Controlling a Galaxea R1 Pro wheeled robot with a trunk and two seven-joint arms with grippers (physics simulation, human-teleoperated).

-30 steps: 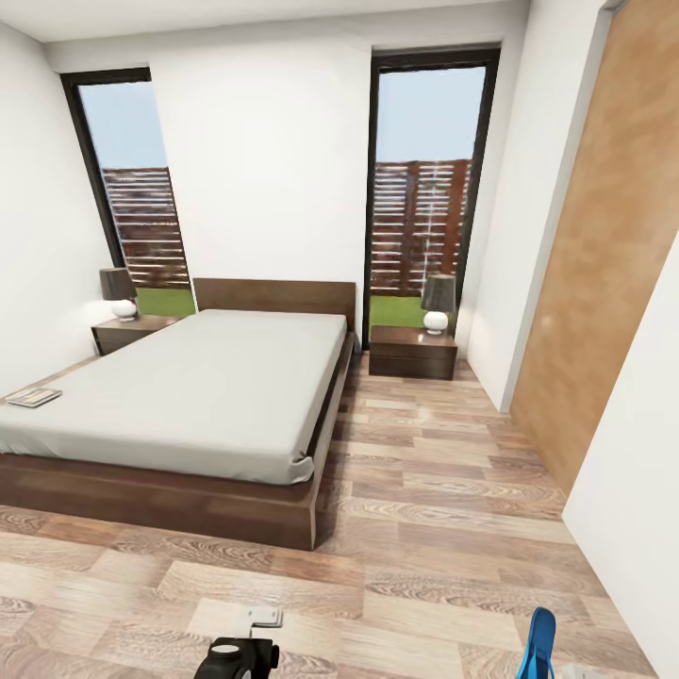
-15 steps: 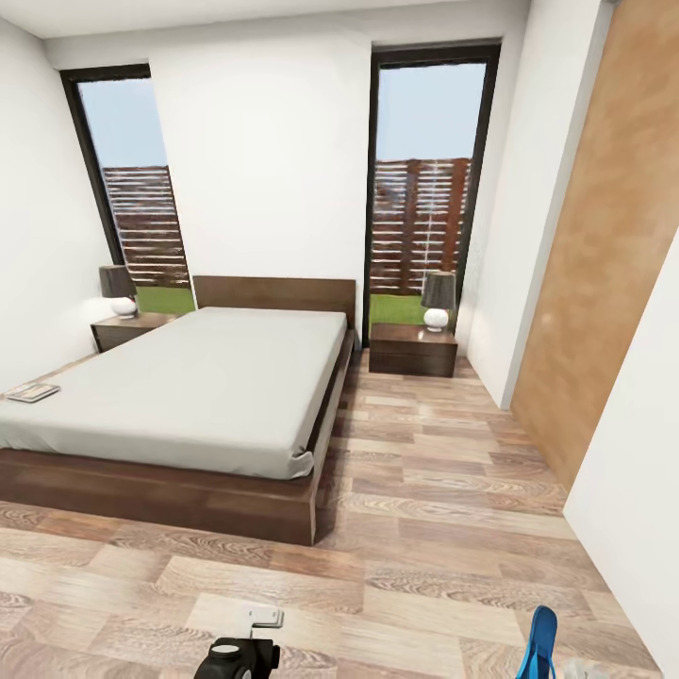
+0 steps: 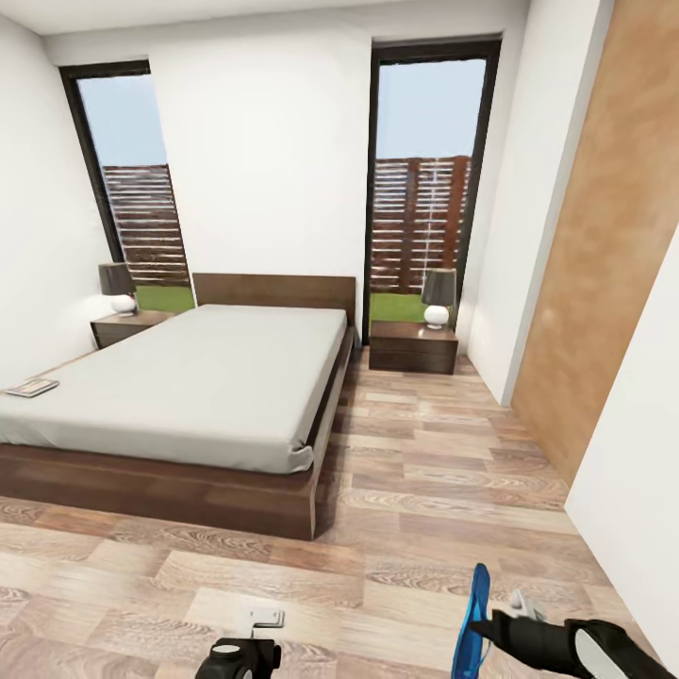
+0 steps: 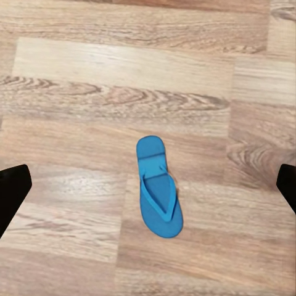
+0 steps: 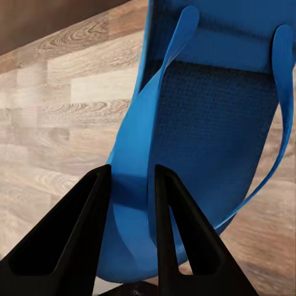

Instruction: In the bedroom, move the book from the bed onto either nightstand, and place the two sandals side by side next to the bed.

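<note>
The bedroom has white walls, a wood-plank floor and two tall dark-framed windows on the far wall, with a slatted fence and grass outside. A brown wooden door panel runs along the right wall.

The bed takes up the left half of the room, with its dark headboard against the far wall and a plain grey mattress cover. A dark nightstand stands just right of the headboard, and a second nightstand stands at its far left side; each carries a small lamp with a dark shade.

The book lies flat on the mattress near the bed's left edge, well apart from both nightstands.

At the near right of the head view, the right hand is clamped on one blue sandal, which stands on edge above the floor. The right wrist view shows its two black fingers pinching the sandal's strap, with the straps facing the camera.

The other sandal lies flat on the planks, strap side up, below the left hand, whose dark fingertips sit wide apart at the picture's edges, so it appears spread and holds nothing. Part of the left arm shows at the near edge of the head view.
</note>
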